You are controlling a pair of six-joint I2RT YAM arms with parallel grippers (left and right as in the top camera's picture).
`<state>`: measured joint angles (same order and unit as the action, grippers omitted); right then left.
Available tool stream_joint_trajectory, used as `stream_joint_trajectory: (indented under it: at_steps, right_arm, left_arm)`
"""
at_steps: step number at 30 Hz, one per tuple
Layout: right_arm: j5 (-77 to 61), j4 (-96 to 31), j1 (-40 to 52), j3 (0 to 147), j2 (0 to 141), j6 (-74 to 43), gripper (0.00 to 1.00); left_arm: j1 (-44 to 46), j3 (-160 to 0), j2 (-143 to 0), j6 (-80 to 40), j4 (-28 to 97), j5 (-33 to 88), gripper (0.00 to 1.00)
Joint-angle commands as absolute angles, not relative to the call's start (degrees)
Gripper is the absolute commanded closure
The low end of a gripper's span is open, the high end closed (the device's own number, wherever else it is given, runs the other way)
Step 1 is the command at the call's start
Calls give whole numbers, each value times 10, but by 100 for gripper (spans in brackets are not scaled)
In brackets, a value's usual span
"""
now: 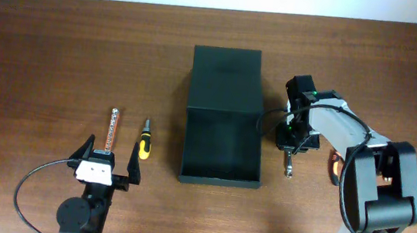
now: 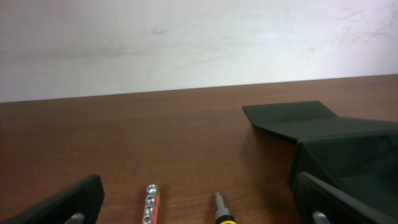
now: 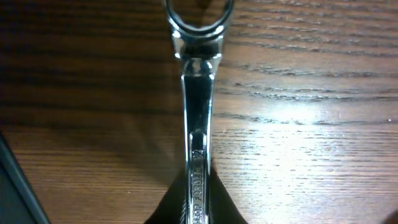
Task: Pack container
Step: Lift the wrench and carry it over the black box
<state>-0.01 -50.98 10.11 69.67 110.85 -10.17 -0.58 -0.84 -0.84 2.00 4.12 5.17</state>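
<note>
- The container, a matte dark box, sits at the middle of the tabletop. Its hinged lid is folded flat toward the far edge, so the mouth lies open from above. No tool shows inside it.
- Just beside the container's right wall, the right end effector is pressed together on the shaft of a chrome wrench. It pinches the shaft lengthwise, with the ring end pointing away from the fingers. The grip looks set for carrying the tool over the wall. Whether the wrench has left the wood cannot be told.
- That right wall stands between the wrench and the cavity, so the load likely needs lifting clear of the rim before it crosses.
- Left of the container, toward the near edge, a yellow-handled screwdriver and a red-and-silver bit holder lie side by side without touching. Both apparently await packing.
- Nearer the near edge, on the left side of the tabletop, the left end effector hangs with its fingers spread wide, holding nothing. Its opening faces both tools.
- Only bare wood separates those tools from the container's left wall.
</note>
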Motion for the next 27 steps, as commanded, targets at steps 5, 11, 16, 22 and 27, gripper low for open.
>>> stream_joint_trajectory:
  at_steps: [5, 11, 16, 22, 27]
  right_arm:
    - [10, -536, 70, 730, 1119, -98, 96]
    - [37, -568, 62, 778, 1119, -82, 96]
    - [47, -624, 62, 873, 1119, -60, 96]
    - [48, -738, 67, 1057, 1119, -53, 96]
    - [20, -848, 102, 1204, 1118, 25, 96]
  left_arm:
    - [-10, -5, -4, 29, 43, 47, 1]
    - [-10, -5, -4, 29, 43, 48, 1]
    - [-10, -5, -4, 29, 43, 47, 1]
    - [-10, -5, -4, 29, 43, 47, 1]
    - [-10, -5, -4, 29, 43, 47, 1]
